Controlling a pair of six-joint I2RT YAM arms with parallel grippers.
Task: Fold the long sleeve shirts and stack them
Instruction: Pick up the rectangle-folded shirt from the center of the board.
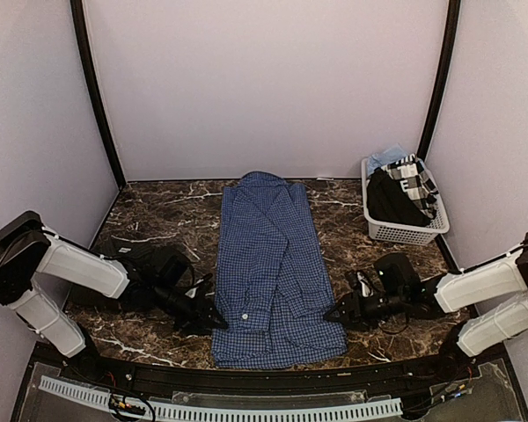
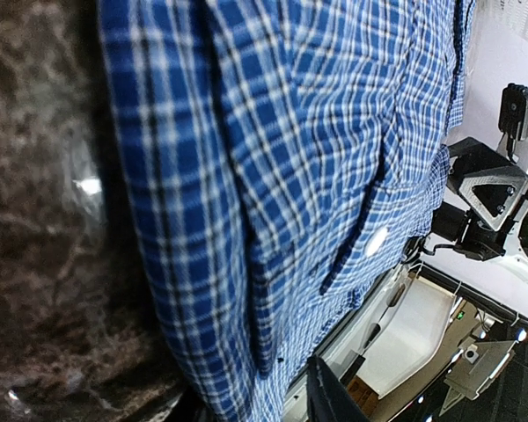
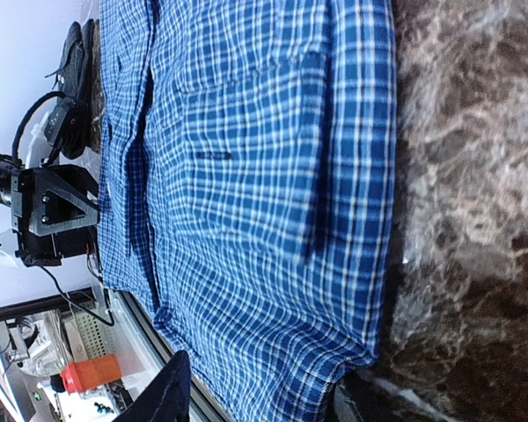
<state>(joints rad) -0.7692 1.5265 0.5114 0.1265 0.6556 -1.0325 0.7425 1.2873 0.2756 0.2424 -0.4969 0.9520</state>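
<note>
A blue checked long sleeve shirt (image 1: 271,264) lies folded into a long strip down the middle of the marble table, collar at the far end. My left gripper (image 1: 216,318) sits low at its left edge near the hem. In the left wrist view the left gripper (image 2: 255,404) has its jaws apart, with the cloth's edge (image 2: 220,352) between them. My right gripper (image 1: 334,314) is at the right edge near the hem. In the right wrist view the right gripper (image 3: 268,400) stands open astride the shirt's corner (image 3: 352,352). A near-black shirt (image 1: 389,200) lies in the basket.
A white slatted basket (image 1: 405,233) stands at the back right with the dark shirt and other cloth in it. The table's near edge and a white cable rail (image 1: 220,409) run just under the shirt's hem. Pale walls close in the back and both sides.
</note>
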